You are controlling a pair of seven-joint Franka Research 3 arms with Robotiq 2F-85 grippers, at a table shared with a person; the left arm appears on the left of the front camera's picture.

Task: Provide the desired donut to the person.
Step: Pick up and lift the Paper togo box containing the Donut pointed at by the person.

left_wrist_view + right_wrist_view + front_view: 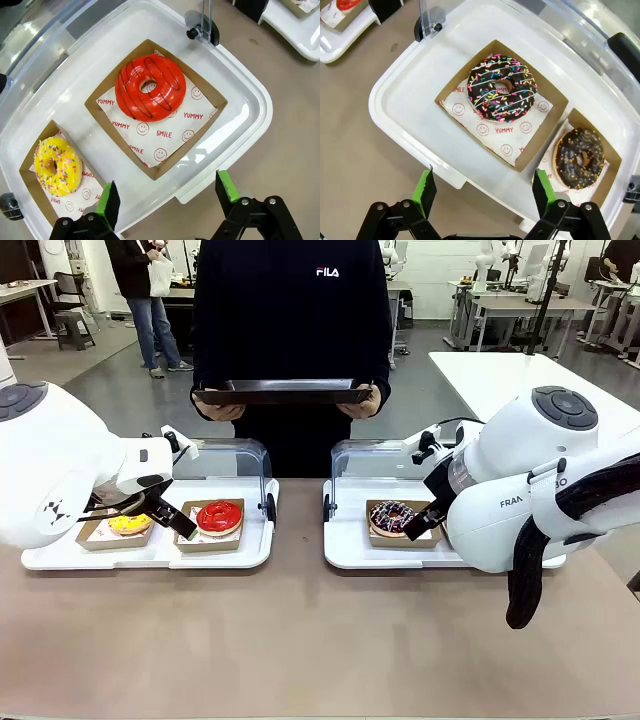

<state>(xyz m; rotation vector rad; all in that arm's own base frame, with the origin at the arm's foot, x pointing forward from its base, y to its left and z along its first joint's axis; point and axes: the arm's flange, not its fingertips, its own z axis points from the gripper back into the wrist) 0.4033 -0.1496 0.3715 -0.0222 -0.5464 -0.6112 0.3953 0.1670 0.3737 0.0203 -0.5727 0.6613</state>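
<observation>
The person (290, 330) in a black sweatshirt stands at the far side, holding a dark tray (285, 392) in both hands. On the left white tray (150, 555) a red glazed donut (219, 517) (150, 88) and a yellow sprinkled donut (129, 524) (57, 166) lie in brown paper boats. On the right white tray (350, 550) lie a chocolate donut with coloured sprinkles (391, 518) (503, 95) and a darker chocolate donut (579, 158). My left gripper (165, 510) (170, 197) hovers open over the left tray's near edge. Above the right tray's near edge, my right gripper (425, 522) (485, 192) stands open.
Both white trays have clear lids (235, 460) raised at the back, hinged on black knobs (192, 33). Brown tabletop (300, 640) stretches in front of the trays. Another white table (500, 375) stands at the far right.
</observation>
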